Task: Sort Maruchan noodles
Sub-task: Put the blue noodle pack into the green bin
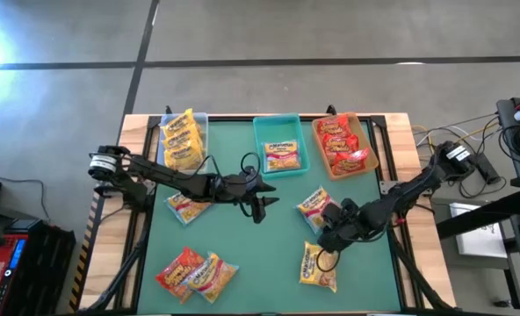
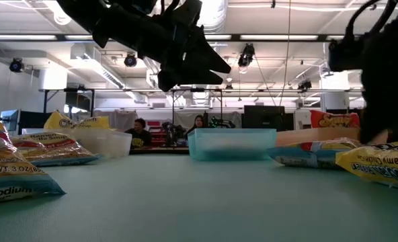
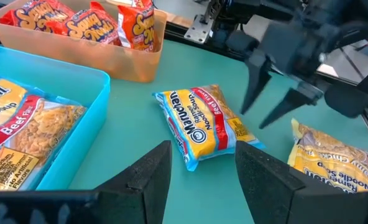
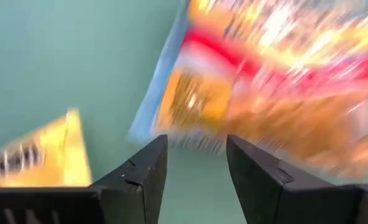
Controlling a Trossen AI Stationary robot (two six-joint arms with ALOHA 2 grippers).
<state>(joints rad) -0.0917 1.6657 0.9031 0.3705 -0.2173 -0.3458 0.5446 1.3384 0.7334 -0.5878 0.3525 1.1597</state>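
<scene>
Maruchan packets lie flat on the green table: one multicoloured [image 1: 315,204], one yellow [image 1: 318,266], one at left [image 1: 188,208] and two at the near left [image 1: 194,270]. My left gripper [image 1: 262,209] is open and empty above the table's middle. It faces the multicoloured packet [image 3: 199,124]. My right gripper [image 1: 327,240] is open and empty. It hovers between the multicoloured packet and the yellow one [image 3: 333,155]. A blurred packet [image 4: 265,81] lies just ahead of its fingers.
Three bins stand along the far edge: clear [image 1: 200,118] with yellow packets, teal [image 1: 262,149] with one packet, tan [image 1: 371,149] with red packets. The left gripper is over the table's middle and the right gripper is farther right. People sit in the room beyond [image 2: 140,131].
</scene>
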